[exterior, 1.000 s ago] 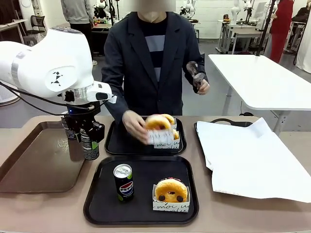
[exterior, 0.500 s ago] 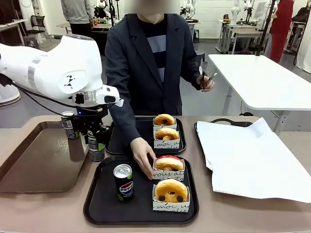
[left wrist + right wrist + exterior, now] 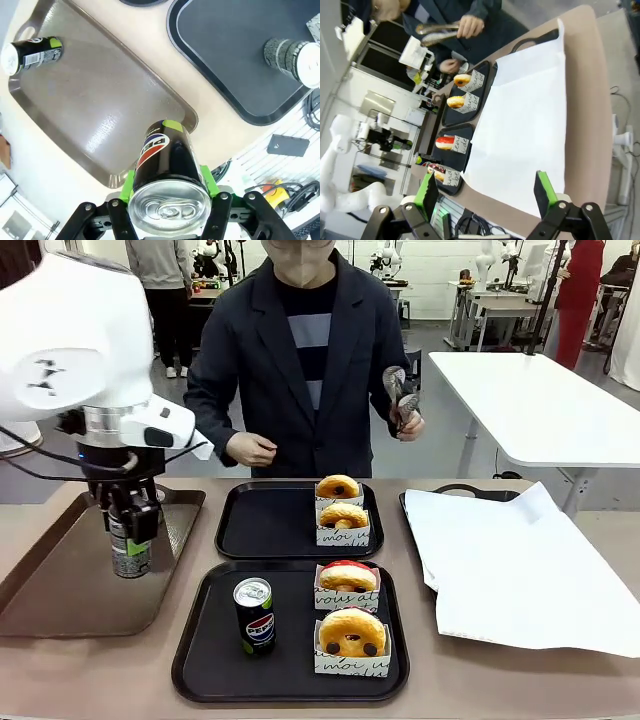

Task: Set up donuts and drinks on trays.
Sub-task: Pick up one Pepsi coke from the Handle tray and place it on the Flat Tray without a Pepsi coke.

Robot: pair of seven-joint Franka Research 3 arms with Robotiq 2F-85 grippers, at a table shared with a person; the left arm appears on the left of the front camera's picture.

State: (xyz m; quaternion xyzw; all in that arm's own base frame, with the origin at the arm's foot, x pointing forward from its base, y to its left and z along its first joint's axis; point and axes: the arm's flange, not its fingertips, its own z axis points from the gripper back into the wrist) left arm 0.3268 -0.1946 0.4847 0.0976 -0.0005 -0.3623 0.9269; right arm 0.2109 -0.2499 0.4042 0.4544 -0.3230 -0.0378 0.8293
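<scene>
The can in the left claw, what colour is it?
Black, with a red-blue Pepsi logo: the can in the left claw shows best in the left wrist view.

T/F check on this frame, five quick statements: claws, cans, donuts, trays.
1. The left claw is clamped on a black Pepsi can. True.
2. The near matte black tray holds two sleeved donuts and an upright Pepsi can. True.
3. The far matte black tray already holds a can. False: it holds just two sleeved donuts.
4. The right claw grips a donut. False: its jaws are open on nothing.
5. The person's hand holds metal tongs. True.
</scene>
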